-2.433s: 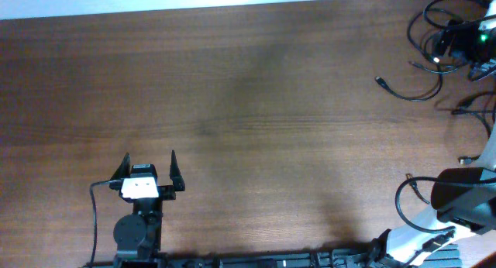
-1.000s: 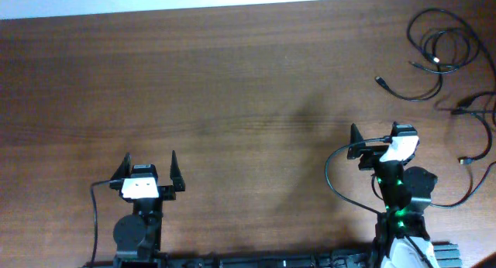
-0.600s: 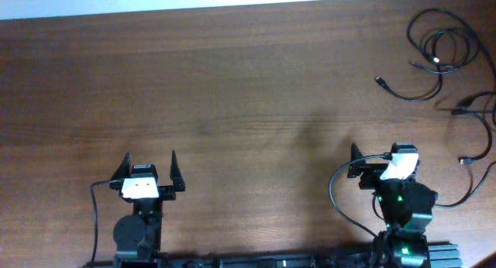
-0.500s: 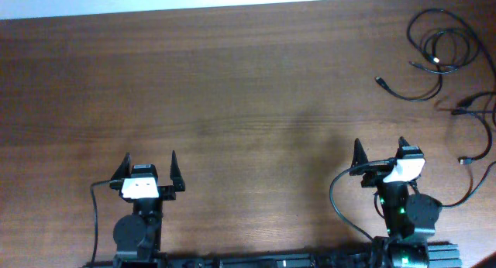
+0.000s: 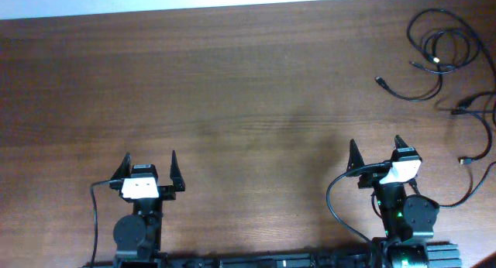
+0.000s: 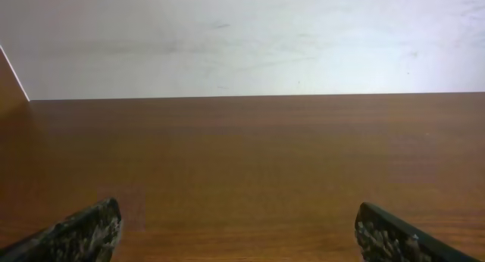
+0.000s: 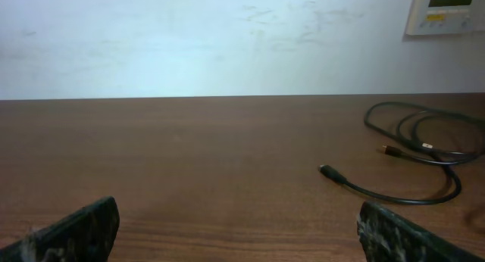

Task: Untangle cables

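Far right corner of the table [image 5: 232, 82]: the cables [image 5: 439, 57] lie here as a loose coil of overlapping loops by the far edge. A curved cord [image 5: 411, 96] runs out of it, joined to it. More strands [image 5: 460, 110] run along the right edge.
Right gripper [image 5: 375, 149]: released, jaws spread wide with nothing between them. It is in the air by my edge of the table, well apart from the coil.
Left gripper [image 5: 149, 159]: also released and empty, well apart from every cord.
Right wrist view: the coil and the curved cord's plug [image 7: 326, 171] sit ahead and to the right, flat on the wood.
Step, as I judge it: reach out with the right arm to the coil, the only part that looks crossed over itself.
Doing it well: I'd come down on one outer loop, not on a crossing. Then I'd pinch lightly, lift it just off the wood and draw it toward bare table so the loops slide free rather than tighten.
Risk: a thin cord can slip out of wide jaws, and the right-edge strands could snag on the arm.
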